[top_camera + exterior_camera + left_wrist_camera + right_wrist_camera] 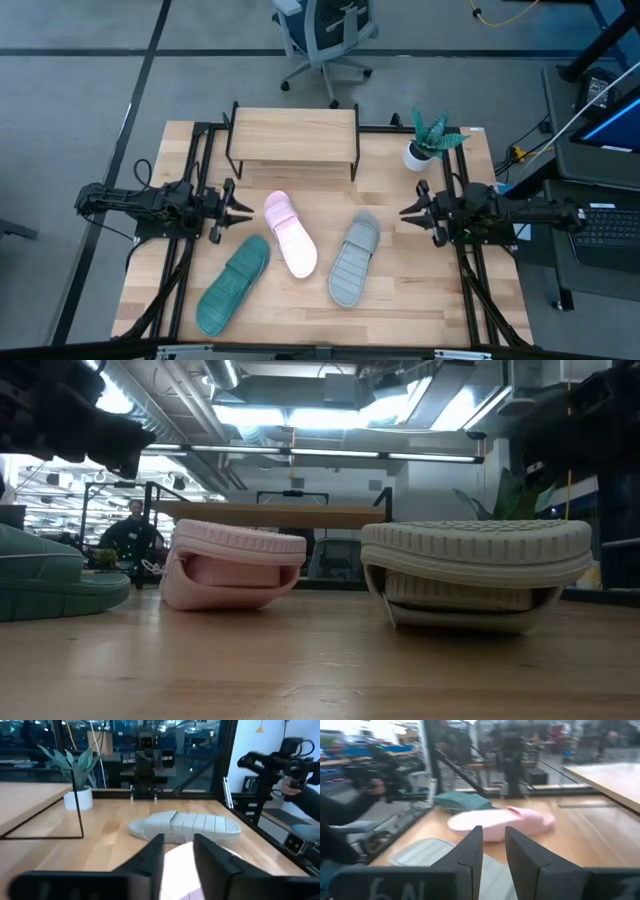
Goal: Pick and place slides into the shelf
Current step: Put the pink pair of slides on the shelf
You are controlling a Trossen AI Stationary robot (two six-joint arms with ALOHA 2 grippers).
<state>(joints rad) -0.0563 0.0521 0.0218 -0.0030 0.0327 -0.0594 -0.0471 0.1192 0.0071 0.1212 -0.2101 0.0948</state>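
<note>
Seen level with the tabletop, much is cut off: the green sandal (50,582) shows only its end at the picture's 9 o'clock edge, and the shelf (270,512) is just a thin plank edge behind the shoes. From above, the shelf (292,131) stands at 12 o'clock on the table (420,300), a pale wooden plank on thin black legs, with nothing on it. The three rubber sandals all lie sole up, ribbed treads showing: the pink sandal (290,234) in the middle, the grey sandal (354,260) at 4 o'clock from it, the green one (234,283) at 8 o'clock. A small potted plant (429,139) in a white pot sits at 2 o'clock. The left gripper (243,209) hovers just beside the pink sandal's far end, its dark fingers (150,857) a narrow gap apart, pinching nothing. The right gripper (408,211) waits at 3 o'clock near the grey sandal, fingers (472,851) likewise slightly parted and empty.
</note>
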